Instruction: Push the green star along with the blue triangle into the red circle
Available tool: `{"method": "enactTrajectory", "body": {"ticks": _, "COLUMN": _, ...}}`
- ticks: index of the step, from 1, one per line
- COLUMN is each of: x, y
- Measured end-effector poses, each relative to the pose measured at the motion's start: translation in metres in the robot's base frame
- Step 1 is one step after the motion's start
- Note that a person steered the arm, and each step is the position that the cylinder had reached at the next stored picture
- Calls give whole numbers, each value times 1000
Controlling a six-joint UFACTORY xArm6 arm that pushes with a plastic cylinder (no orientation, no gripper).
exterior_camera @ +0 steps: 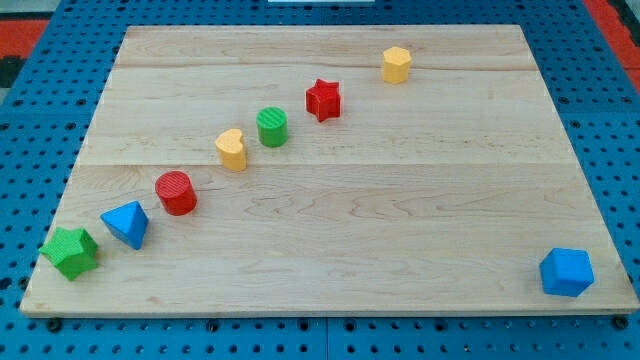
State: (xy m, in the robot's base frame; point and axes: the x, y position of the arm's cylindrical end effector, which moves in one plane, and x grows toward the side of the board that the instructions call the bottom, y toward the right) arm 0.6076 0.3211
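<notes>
No arm, rod or my tip visible (only board, blocks showing).

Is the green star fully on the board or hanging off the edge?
On the board: the green star sits whole on the wooden board near its bottom-left corner, beside the blue triangle. My tip does not show.

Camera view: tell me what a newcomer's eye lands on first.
A diagonal row of blocks climbs from the green star at the view's bottom left, past the blue triangle and red circle, up to a yellow block near the top. A blue block sits alone at bottom right. My tip does not show.
</notes>
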Motion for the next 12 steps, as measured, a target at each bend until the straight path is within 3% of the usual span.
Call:
{"method": "enactTrajectory", "body": {"ticks": 3, "x": -1, "y": -115}}
{"method": "enactTrajectory", "body": {"ticks": 4, "x": 11, "y": -205}}
{"method": "enactTrajectory", "body": {"ticks": 7, "x": 10, "y": -559}}
{"method": "enactTrajectory", "body": {"ticks": 8, "x": -1, "y": -625}}
{"method": "enactTrajectory", "body": {"ticks": 10, "x": -68, "y": -622}}
{"method": "enactTrajectory", "body": {"ticks": 11, "x": -81, "y": -602}}
{"method": "enactTrajectory", "body": {"ticks": 12, "x": -80, "y": -625}}
